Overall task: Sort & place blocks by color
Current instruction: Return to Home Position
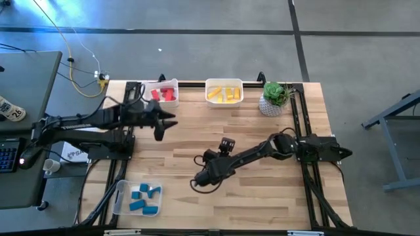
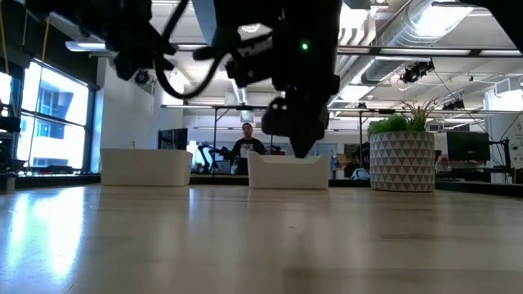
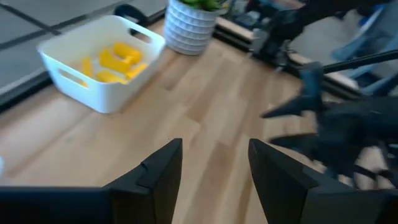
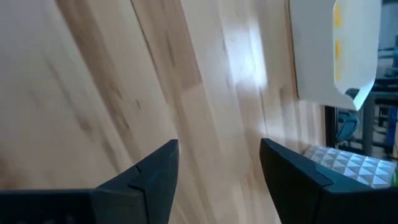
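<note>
Lying sorted, red blocks (image 1: 165, 94), yellow blocks (image 1: 224, 94), blue blocks (image 1: 145, 198), L hand (image 3: 214, 151) part open, R hand (image 4: 219, 151) part open.

An open-plan robotics lab: exposed ceiling ducts (image 2: 413, 33), monitors (image 2: 470, 147) and a person (image 2: 247, 140) beyond the wooden tabletop (image 1: 262, 196); loose cables (image 1: 84, 80) cross the grey floor (image 1: 197, 52) at ten o'clock.

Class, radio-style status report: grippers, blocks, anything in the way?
Left gripper part open, empty. Right gripper part open, empty, mid-table. Red blocks, yellow blocks, blue blocks binned apart. Nothing obstructing.
</note>
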